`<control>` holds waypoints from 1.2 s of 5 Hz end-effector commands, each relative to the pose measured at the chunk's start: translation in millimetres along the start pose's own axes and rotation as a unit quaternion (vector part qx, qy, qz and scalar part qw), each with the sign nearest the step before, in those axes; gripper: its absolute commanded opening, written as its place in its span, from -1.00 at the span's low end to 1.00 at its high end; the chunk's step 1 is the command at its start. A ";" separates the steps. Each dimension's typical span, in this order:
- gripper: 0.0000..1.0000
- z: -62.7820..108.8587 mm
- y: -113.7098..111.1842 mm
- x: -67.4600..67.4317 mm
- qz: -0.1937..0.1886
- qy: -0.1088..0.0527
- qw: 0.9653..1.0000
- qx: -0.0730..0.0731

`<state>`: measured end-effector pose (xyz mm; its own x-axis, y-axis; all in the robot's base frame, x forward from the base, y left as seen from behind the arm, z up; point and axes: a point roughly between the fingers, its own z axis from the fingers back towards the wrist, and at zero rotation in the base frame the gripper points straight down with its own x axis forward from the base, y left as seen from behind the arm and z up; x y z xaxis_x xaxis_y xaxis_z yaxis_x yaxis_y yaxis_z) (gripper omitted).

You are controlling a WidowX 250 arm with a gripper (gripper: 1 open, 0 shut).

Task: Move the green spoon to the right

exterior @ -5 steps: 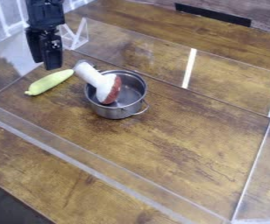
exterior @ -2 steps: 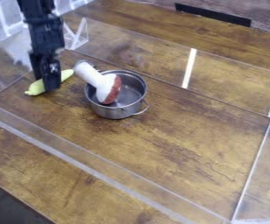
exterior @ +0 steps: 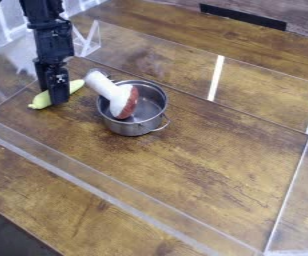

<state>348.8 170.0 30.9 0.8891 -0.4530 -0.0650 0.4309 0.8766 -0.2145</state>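
The green spoon (exterior: 42, 99) lies on the wooden table at the left, a yellow-green tapered piece; only its lower-left end and a sliver at its right show. My black gripper (exterior: 51, 88) has come straight down over its middle and hides most of it. The jaws stand open astride the spoon; whether the fingers touch it I cannot tell.
A metal pot (exterior: 133, 110) stands just right of the spoon, holding a white thick-handled utensil (exterior: 106, 86) with a red part. Clear acrylic walls (exterior: 217, 78) ring the table. Bare wood lies right of and in front of the pot.
The gripper has dropped from above and behind the spoon down onto it, covering its middle. Since the last half second it has barely moved. The spoon lies where it was.
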 end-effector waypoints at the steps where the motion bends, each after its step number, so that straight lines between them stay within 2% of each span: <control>1: 1.00 11.3 0.2 6.5 0.004 -0.014 1.000 0.011; 3: 1.00 5.7 -9.4 20.1 0.008 -0.016 1.000 0.000; 4: 1.00 5.6 2.6 8.0 0.047 -0.024 0.999 -0.008; 5: 1.00 6.6 13.7 -5.9 0.086 -0.033 0.996 -0.016; 6: 1.00 8.5 24.9 -4.4 0.108 -0.036 0.993 -0.022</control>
<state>360.4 181.6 28.2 0.9599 -0.2752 -0.0536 0.2519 0.9306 -0.2656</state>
